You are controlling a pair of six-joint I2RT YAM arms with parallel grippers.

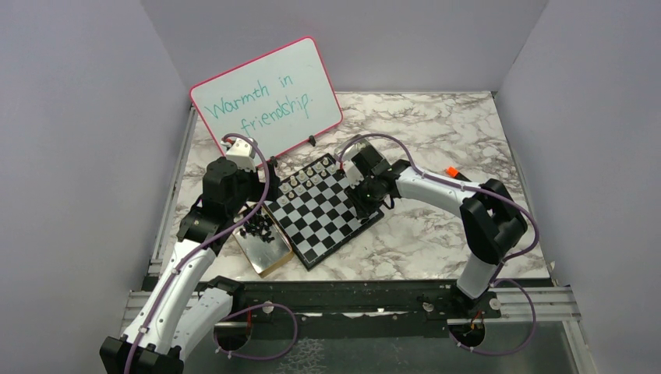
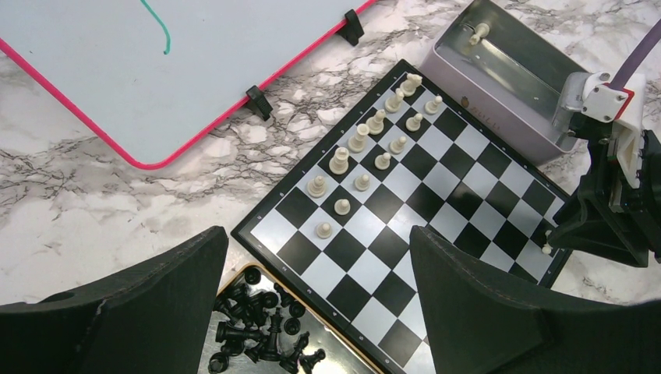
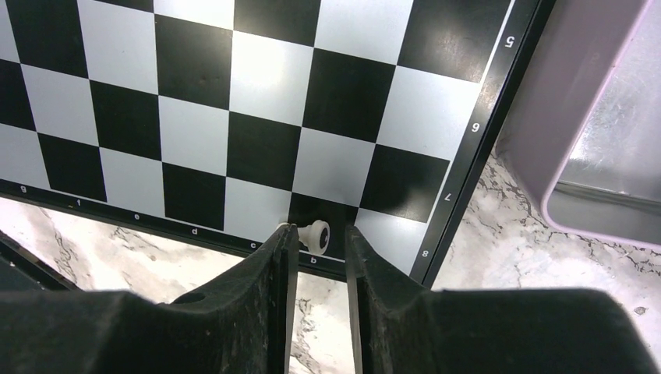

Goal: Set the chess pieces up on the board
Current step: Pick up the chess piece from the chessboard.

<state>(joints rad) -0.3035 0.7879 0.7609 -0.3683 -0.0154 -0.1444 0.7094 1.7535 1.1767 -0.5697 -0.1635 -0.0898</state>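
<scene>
A marble-topped table [image 1: 436, 234] carried a pink-rimmed whiteboard [image 1: 269, 97] propped at the back. In front of it lay the board [image 1: 327, 218], set cornerwise to the two arms. A grey metal tin [image 2: 499, 86] stood just beside one edge of the board. A gold-rimmed tray [image 1: 271, 255] at its left side held the black chess pieces [image 2: 257, 331] in a heap. The left gripper [image 2: 318, 257] hung above the board's left corner and that tray, jaws wide, nothing between them. The right gripper [image 3: 323, 249] was down at the opposite corner, jaws drawn narrow. Cream-white chess pieces [image 2: 366, 140] stood in two rows along the edge nearest the whiteboard. One white pawn [image 3: 316, 232] sat well apart from them, on a black edge square by the rim letter b.

The danger looked to be at that corner. The pawn sat off-centre in the gap, so jaws closing unevenly could flick so small a piece across the glossy surface and off onto the marble.

The pawn lay between the right gripper's fingers [image 3: 282, 265], at their tips. It sat against one finger, with a sliver of dark square showing before the other. Whether it was pinched, or stood upright, could not be told.
</scene>
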